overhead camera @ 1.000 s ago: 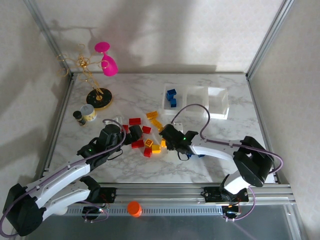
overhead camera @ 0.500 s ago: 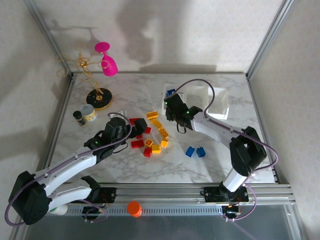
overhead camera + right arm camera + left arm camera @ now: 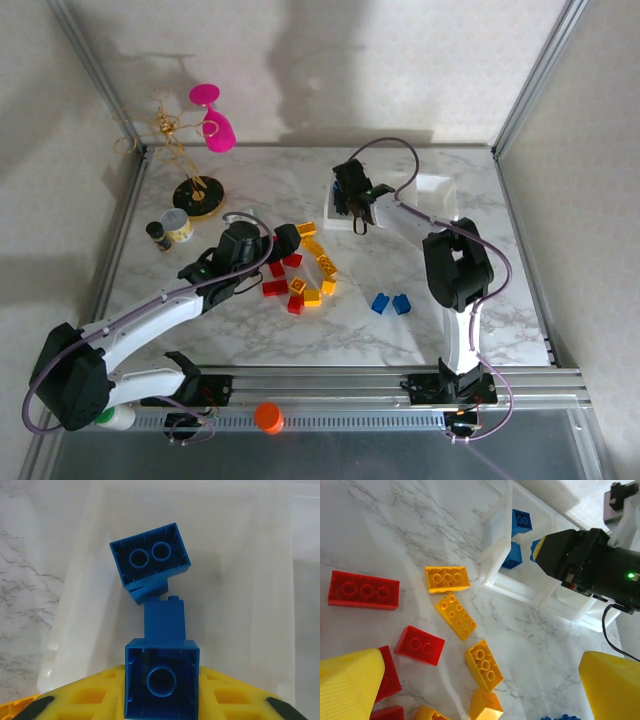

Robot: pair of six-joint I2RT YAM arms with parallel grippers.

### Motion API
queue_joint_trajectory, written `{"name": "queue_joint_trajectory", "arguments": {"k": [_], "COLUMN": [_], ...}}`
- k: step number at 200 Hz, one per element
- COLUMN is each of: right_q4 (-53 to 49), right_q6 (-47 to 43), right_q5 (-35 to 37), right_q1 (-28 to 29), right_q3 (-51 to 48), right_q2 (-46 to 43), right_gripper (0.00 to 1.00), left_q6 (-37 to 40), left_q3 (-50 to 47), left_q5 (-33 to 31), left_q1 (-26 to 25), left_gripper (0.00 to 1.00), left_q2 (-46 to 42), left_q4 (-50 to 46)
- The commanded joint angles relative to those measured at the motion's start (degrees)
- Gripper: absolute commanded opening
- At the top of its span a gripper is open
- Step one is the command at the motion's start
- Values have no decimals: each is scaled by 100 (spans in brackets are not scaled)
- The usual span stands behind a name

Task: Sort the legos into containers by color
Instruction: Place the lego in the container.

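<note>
Right tool: the right tool (image 3: pixel 353 207) has travelled from the mid-table pile, across the table (image 3: pixel 250 330), to the end tray (image 3: pixel 496 530) on the left of the row. It now hangs over that tray.
Right grip: pressed onto a blue brick (image 3: pixel 162 676), which sits between the yellow fingers (image 3: pixel 90 700) above the tray floor.
Tray contents: three blue legos (image 3: pixel 150 560) already lie in the tray, one leaning on another, just beyond the held brick.
Left tool: the left tool (image 3: pixel 288 240) has crept forward to the edge of the pile. Its fingers are spread wide and it holds nothing.
Under the left tool: red bricks (image 3: pixel 363 590) and yellow bricks (image 3: pixel 447 578) lie scattered and unsorted.
Still out: two blue pieces (image 3: pixel 391 303) lie side by side on the table, well apart from the trays.
Meaning: the blue brick looks ready for release where blue belongs. The red and yellow ones have hardly been started.
</note>
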Motion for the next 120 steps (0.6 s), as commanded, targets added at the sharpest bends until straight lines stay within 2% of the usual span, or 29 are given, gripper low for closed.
{"name": "queue_joint_trajectory", "arguments": {"k": [1,120], "right_q4": [-33,-157], "right_q6": [-218,-482], "right_q5": [-119,-311], "right_q1": [-72,-250], "right_q3": [392,1126], "right_q2": [268,1036], "right_gripper": [32,39], "left_q6": [126,159], "left_q3": [216,353], "left_q5": [-160,-108], "left_q1": [87,161], "left_gripper": [100,100], "left_q2": [124,366], "left_q4": [150,188]}}
